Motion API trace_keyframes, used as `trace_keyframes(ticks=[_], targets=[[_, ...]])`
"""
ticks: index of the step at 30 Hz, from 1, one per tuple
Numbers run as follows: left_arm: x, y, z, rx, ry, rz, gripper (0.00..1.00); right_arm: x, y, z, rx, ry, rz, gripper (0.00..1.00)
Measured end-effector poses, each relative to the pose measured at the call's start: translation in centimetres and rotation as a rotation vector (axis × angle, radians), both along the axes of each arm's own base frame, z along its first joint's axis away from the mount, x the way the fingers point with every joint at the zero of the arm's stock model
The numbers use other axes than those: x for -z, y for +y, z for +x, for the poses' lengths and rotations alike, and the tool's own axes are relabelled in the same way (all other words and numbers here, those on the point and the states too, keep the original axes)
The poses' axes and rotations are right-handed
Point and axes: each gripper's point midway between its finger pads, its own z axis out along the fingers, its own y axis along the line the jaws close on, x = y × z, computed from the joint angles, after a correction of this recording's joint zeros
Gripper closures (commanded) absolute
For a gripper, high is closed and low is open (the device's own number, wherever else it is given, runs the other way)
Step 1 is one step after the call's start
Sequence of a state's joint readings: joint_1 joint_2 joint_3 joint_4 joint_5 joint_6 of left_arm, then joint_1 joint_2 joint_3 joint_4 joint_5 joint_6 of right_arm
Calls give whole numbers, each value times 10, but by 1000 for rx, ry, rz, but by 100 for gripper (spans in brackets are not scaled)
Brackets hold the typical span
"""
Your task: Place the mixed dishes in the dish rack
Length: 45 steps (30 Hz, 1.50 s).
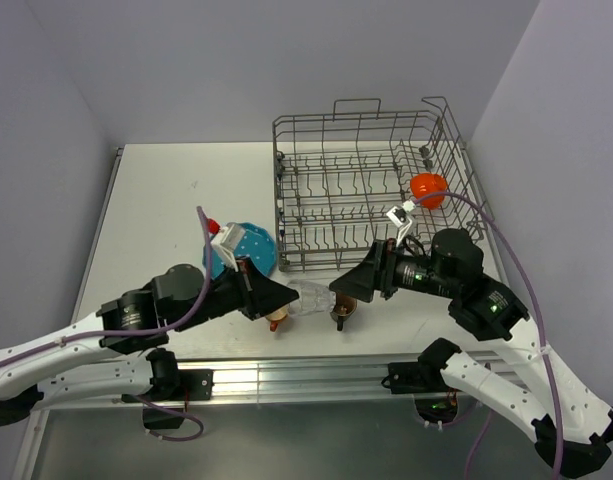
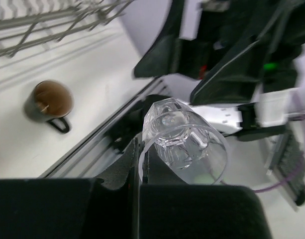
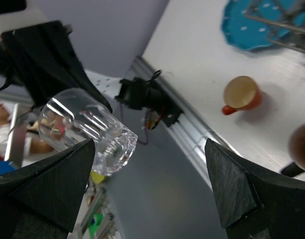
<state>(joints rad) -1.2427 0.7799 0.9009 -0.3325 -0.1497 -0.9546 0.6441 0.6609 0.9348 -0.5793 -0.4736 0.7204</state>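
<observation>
One glass [image 3: 87,132] lies outside right gripper's [image 3: 150,149] spread jaws.

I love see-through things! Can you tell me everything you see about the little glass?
The small clear glass is see-through, with ribbed sides, a thick base, and looks empty. It lies sideways in the air near the front edge of the table. The left hand pinches its rim end; its base points at the open right hand, close by. Whether that one touches it, I cannot tell.

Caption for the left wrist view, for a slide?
Left gripper holding the glass by its rim, mug upright on the table behind.
</observation>
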Motion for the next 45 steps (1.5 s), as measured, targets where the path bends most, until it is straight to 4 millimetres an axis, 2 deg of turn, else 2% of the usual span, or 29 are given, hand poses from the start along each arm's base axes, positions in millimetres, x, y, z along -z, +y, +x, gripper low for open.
trace_keyframes(ticks=[2, 8, 15, 19, 24, 29, 37, 40, 45], targets=[[-16, 3, -3, 14, -21, -69, 100, -7, 8, -9, -60, 6, 68, 2], [-41, 10, -13, 55, -66, -204, 100, -36, 22, -29, -197, -16, 249, 3], [-77, 11, -17, 73, -118, -349, 100, -66, 23, -52, -318, -31, 402, 5], [-87, 7, -18, 87, -133, -390, 100, -79, 22, -60, -364, -44, 456, 6], [-90, -1, -19, 105, -138, -406, 100, -88, 21, -63, -381, -49, 489, 9], [-84, -10, -17, 111, -129, -392, 100, -93, 22, -62, -387, -46, 505, 10], [-77, -23, -15, 123, -119, -378, 100, -93, 26, -59, -390, -28, 510, 19], [-78, -23, -14, 124, -120, -381, 100, -95, 27, -59, -392, -31, 519, 26], [-81, -23, -15, 134, -125, -398, 100, -97, 27, -59, -394, -29, 524, 51]])
